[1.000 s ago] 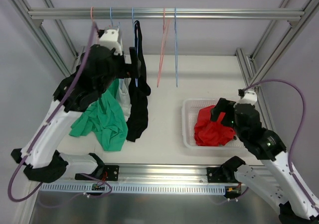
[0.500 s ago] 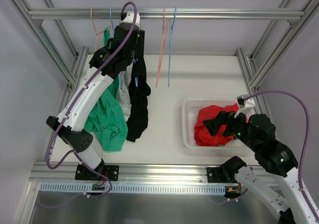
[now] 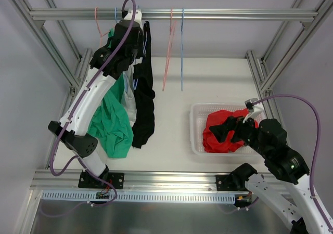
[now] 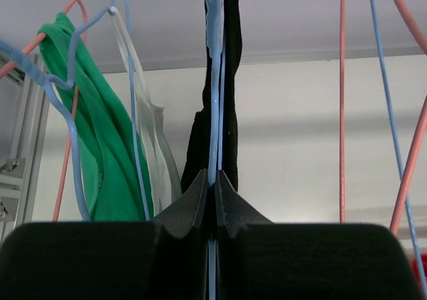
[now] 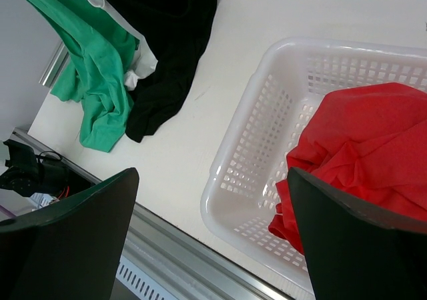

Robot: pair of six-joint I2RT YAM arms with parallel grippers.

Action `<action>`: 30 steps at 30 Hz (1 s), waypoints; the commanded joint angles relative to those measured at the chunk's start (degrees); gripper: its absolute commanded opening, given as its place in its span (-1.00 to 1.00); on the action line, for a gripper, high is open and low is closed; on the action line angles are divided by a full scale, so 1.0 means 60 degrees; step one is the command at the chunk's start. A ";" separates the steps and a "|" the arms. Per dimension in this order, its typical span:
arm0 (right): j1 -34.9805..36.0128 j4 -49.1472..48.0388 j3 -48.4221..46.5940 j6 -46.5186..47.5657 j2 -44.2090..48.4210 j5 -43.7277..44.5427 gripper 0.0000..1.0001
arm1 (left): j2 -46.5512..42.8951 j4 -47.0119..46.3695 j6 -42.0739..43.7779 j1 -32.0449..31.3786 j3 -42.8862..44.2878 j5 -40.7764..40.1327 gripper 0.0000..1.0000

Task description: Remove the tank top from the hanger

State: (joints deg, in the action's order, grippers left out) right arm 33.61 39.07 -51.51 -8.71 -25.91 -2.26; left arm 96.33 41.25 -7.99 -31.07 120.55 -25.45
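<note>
A black tank top (image 3: 144, 101) hangs from a blue hanger (image 4: 215, 80) on the top rail, and its hem trails onto the table. My left gripper (image 3: 136, 40) is raised to the rail. In the left wrist view this gripper (image 4: 214, 180) is shut on the blue hanger's wire, with the black tank top (image 4: 231, 113) just behind it. My right gripper (image 5: 212, 175) is open and holds nothing. It hovers over the white basket (image 5: 257, 107).
A green garment (image 3: 112, 125) and a white one (image 4: 157, 147) hang on hangers left of the black top. An empty pink hanger (image 3: 167, 52) and an empty blue one (image 3: 182, 52) hang to its right. The basket (image 3: 195, 132) holds a red garment (image 3: 225, 135).
My left arm moved across to the rail, dropping slightly, and its gripper shut on the blue hanger wire. The right arm drew back slightly toward the near edge.
</note>
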 commanded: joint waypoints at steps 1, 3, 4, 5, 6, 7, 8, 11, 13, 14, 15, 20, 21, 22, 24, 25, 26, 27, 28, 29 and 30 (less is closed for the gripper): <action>-0.0020 -0.0579 0.0088 0.0075 0.0158 -0.0048 0.99 | -0.0381 -0.0269 -0.0382 0.0007 0.0533 0.0199 -1.00; -0.0034 -0.0652 0.0117 0.0075 0.0158 -0.0077 0.99 | -0.0615 -0.0517 -0.0528 0.0007 0.0460 0.0432 -1.00; -0.0034 -0.0710 0.0118 0.0089 0.0144 -0.0150 0.99 | -0.0689 -0.0634 -0.0587 -0.0007 0.0329 0.0506 -1.00; -0.0020 -0.0769 0.0147 0.0089 0.0158 -0.0165 0.99 | -0.0762 -0.0766 -0.0631 0.0007 0.0226 0.0594 -1.00; -0.0034 -0.0798 0.0176 0.0104 0.0173 -0.0194 0.99 | -0.0966 -0.1014 -0.0747 0.0007 0.0109 0.0667 -1.00; -0.0020 -0.0871 0.0220 0.0090 0.0188 -0.0238 0.99 | -0.1055 -0.1147 -0.0792 0.0007 -0.0225 0.0769 -1.00; -0.0020 -0.0901 0.0220 0.0089 0.0217 -0.0253 0.99 | -0.1331 -0.1279 -0.0836 -0.0007 -0.0403 0.0872 -1.00; -0.0020 -0.0901 0.0278 0.0119 0.0246 -0.0238 0.99 | -0.2034 -0.1966 -0.0954 -0.0037 -0.1383 0.1165 -1.00; -0.0020 -0.0901 0.0264 0.0119 0.0246 -0.0238 0.99 | -0.2343 -0.2480 -0.0954 -0.0051 -0.1983 0.1151 -1.00; -0.0020 -0.0916 0.0264 0.0133 0.0232 -0.0253 0.99 | -0.2475 -0.2597 -0.0954 -0.0051 -0.2117 0.1166 -1.00; -0.0020 -0.0930 0.0279 0.0133 0.0217 -0.0267 0.99 | -0.2680 -0.2714 -0.0954 -0.0051 -0.2249 0.1166 -1.00; -0.0034 -0.1135 0.0352 0.0060 0.0173 -0.0487 0.99 | -0.3382 -0.2818 -0.1071 -0.0110 -0.3010 0.1458 -1.00; -0.0034 -0.1237 0.0381 0.0060 0.0173 -0.0545 0.99 | -0.3559 -0.2847 -0.1114 -0.0182 -0.3229 0.1488 -1.00; -0.0034 -0.1311 0.0410 0.0060 0.0159 -0.0792 0.99 | -0.3735 -0.2848 -0.1144 -0.0256 -0.3710 0.1503 -1.00; -0.0020 -0.1791 0.0527 0.0118 0.0158 -0.1290 0.99 | -0.4495 -0.2891 -0.1246 -0.0402 -0.4283 0.1561 -1.00; -0.0020 -0.1983 0.0571 0.0191 0.0158 -0.1974 0.99 | -0.4774 -0.2906 -0.1247 -0.0635 -0.4881 0.1619 -1.00; -0.0020 -0.2203 0.0630 0.0221 0.0144 -0.2373 0.99 | -0.5386 -0.2935 -0.1261 -0.0768 -0.5177 0.1591 -1.00; -0.0020 -0.2582 0.0717 0.0236 0.0115 -0.3087 0.99 | -0.5740 -0.2935 -0.1290 -0.0929 -0.5818 0.1605 -1.00; -0.0020 -0.2760 0.0747 0.0265 0.0042 -0.3428 0.99 | -0.6062 -0.2950 -0.1291 -0.1235 -0.6158 0.1678 -1.00; -0.0020 -0.2950 0.0805 0.0280 0.0012 -0.3794 0.99 | -0.6747 -0.2950 -0.1320 -0.1397 -0.6480 0.1693 -1.00; -0.0020 -0.3256 0.0878 0.0294 -0.0046 -0.4059 0.99 | -0.7116 -0.2936 -0.1378 -0.1602 -0.6817 0.1679 -1.00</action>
State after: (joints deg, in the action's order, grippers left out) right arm 33.58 28.18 -46.87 -8.21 -25.34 -16.29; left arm 61.32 27.00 -14.57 -38.00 82.89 -16.75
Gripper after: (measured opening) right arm 0.993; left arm 0.021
